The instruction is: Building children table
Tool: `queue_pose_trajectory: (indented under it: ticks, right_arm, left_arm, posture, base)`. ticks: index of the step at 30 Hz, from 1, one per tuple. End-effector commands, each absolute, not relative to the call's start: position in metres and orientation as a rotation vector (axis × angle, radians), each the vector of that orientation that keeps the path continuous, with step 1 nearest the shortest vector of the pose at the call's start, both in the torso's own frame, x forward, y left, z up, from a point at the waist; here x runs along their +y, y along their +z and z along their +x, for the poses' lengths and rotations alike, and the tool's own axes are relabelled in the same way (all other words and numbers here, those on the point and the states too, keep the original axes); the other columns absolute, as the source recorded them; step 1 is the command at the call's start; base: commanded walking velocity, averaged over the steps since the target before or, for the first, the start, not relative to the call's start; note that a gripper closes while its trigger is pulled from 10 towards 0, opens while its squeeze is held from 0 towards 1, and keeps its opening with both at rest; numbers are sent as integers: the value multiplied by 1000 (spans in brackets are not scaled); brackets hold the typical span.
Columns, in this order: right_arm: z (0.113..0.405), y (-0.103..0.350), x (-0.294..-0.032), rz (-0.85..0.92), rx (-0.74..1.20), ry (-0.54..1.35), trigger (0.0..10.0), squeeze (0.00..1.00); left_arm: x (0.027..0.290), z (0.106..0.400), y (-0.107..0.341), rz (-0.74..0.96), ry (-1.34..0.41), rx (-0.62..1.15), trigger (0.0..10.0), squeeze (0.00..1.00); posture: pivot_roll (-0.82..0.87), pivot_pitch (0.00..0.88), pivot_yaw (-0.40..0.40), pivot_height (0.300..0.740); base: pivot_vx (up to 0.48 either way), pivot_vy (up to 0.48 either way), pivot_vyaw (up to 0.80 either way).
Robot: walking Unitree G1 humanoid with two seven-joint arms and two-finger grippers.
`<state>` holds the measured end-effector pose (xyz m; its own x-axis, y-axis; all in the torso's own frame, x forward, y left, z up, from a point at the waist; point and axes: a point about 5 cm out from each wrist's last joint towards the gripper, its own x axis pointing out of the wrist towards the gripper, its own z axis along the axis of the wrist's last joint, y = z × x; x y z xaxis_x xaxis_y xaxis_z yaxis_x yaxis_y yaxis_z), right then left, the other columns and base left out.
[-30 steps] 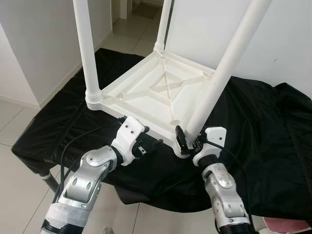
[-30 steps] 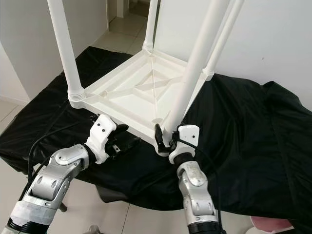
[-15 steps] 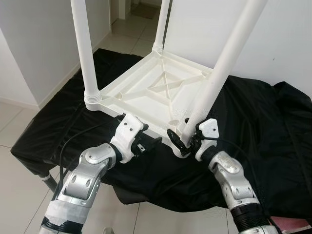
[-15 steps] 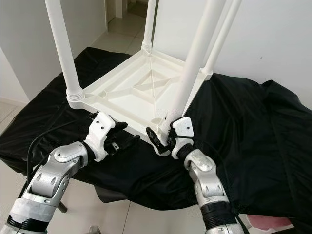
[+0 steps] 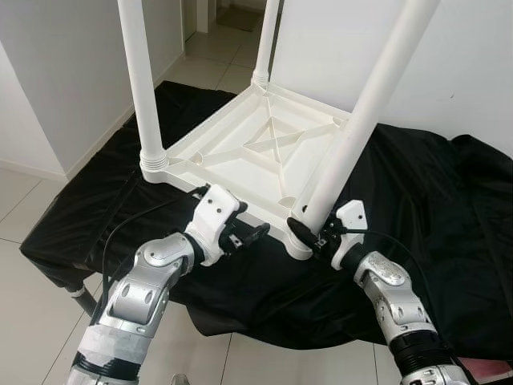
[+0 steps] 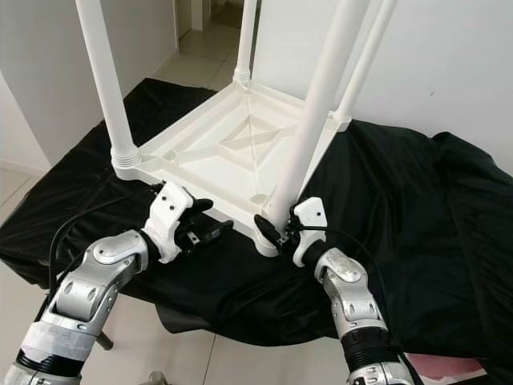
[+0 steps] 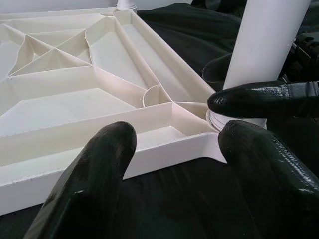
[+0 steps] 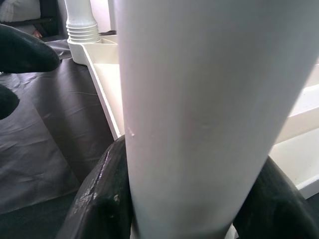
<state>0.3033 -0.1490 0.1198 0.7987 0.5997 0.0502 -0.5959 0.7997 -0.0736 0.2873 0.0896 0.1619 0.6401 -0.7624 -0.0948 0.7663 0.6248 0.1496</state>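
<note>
Four white legs on the upturned children's table (image 5: 240, 152) atop black cloth (image 5: 425, 208), my right gripper (image 5: 309, 235) clamped round the nearest leg (image 5: 353, 136) base, my left gripper (image 5: 248, 237) spread open beside the rim

Smooth white plastic table (image 5: 264, 152) on slightly shiny black cloth (image 5: 417, 200).
</note>
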Motion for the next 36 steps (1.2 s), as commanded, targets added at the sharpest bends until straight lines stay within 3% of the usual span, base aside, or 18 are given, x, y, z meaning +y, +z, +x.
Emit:
queue_pose_trajectory:
  ticks: [1, 2, 3, 10, 12, 24, 29, 36]
  right_arm:
    - [302, 115, -153, -64, -55, 621, 314, 0]
    - [302, 115, -153, -64, -55, 621, 314, 0]
    - [302, 115, -153, -66, -56, 618, 10000, 0]
    - [298, 118, -155, -35, -75, 513, 10000, 0]
    - [293, 118, -160, -20, -83, 382, 10000, 0]
    - [271, 119, -146, 73, -115, 120, 10000, 0]
    - [263, 115, -140, 98, -87, -82, 10000, 0]
    - [260, 117, -136, 105, -92, -89, 10000, 0]
  left_arm:
    - [86, 289, 160, 192, -854, 21, 10000, 0]
    - [86, 289, 160, 192, -854, 21, 10000, 0]
    - [85, 289, 160, 192, -855, 21, 10000, 0]
    - [83, 289, 160, 189, -864, 19, 10000, 0]
    - [85, 290, 160, 187, -855, 21, 10000, 0]
    - [79, 291, 157, 183, -898, 37, 10000, 0]
    - [75, 296, 161, 195, -924, 26, 10000, 0]
    - [74, 297, 161, 194, -926, 23, 10000, 0]
  posture:
    - [23, 22, -69, 740]
    - [23, 22, -69, 740]
    - [18, 22, -68, 740]
    - [4, 38, -70, 740]
    - [1, 45, -71, 740]
    - [-67, 61, -9, 740]
    - [-86, 65, 1, 740]
    - [-89, 67, 1, 740]
  base:
    - [0, 0, 0]
    - [0, 0, 0]
    - [0, 0, 0]
    - [0, 0, 0]
    - [0, 0, 0]
    - [0, 0, 0]
    - [0, 0, 0]
    - [0, 0, 0]
